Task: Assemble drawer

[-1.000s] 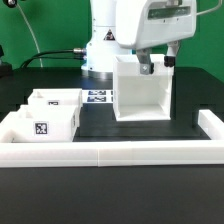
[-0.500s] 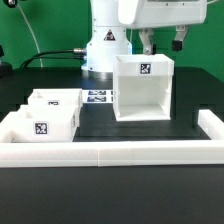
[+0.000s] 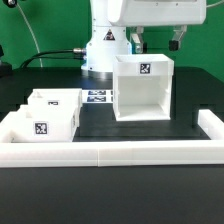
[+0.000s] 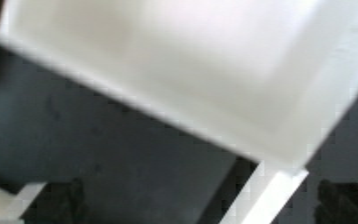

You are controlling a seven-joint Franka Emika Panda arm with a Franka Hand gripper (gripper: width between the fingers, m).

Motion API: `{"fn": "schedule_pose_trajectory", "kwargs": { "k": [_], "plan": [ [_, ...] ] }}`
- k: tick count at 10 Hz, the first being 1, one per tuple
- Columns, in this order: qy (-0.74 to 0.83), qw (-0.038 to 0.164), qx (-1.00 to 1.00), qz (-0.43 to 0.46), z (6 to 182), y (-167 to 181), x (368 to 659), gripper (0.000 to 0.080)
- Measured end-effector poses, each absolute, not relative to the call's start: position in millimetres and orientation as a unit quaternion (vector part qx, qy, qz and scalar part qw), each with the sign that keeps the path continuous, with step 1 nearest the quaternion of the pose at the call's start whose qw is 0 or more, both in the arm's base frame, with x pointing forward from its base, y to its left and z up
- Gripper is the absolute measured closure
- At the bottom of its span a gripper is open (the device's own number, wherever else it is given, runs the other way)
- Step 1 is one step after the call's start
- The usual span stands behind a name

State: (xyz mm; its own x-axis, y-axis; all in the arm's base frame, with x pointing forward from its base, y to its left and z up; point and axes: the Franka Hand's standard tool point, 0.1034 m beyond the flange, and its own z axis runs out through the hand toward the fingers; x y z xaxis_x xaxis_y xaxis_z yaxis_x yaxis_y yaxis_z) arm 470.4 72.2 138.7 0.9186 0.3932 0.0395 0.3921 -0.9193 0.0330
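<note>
The end effector (image 3: 156, 41) hangs just above the shell (image 3: 143, 95), fingers spread wide, holding nothing; the shell stands upright on the black mat (image 3: 190, 125), blurred white in the wrist view; the front tray (image 3: 40, 125) and rear tray (image 3: 60, 100) sit close together at the exterior view's left.

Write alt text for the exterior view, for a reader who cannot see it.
A tall white drawer shell stands upright on a black mat, with the robot's open gripper hovering just above it, empty. At the exterior view's left sit two small white tagged trays, a front tray and a rear tray, inside a low white wall.
</note>
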Motion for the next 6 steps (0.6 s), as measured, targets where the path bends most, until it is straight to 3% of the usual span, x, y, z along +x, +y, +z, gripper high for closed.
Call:
{"fn": "schedule_pose_trajectory", "kwargs": {
  "k": [3, 6],
  "plan": [
    [0.099, 0.010, 0.995, 0.015, 132.5, 91, 454, 0.0150],
    [0.093, 0.007, 0.996, 0.013, 131.1, 93, 452, 0.0150]
  ]
}}
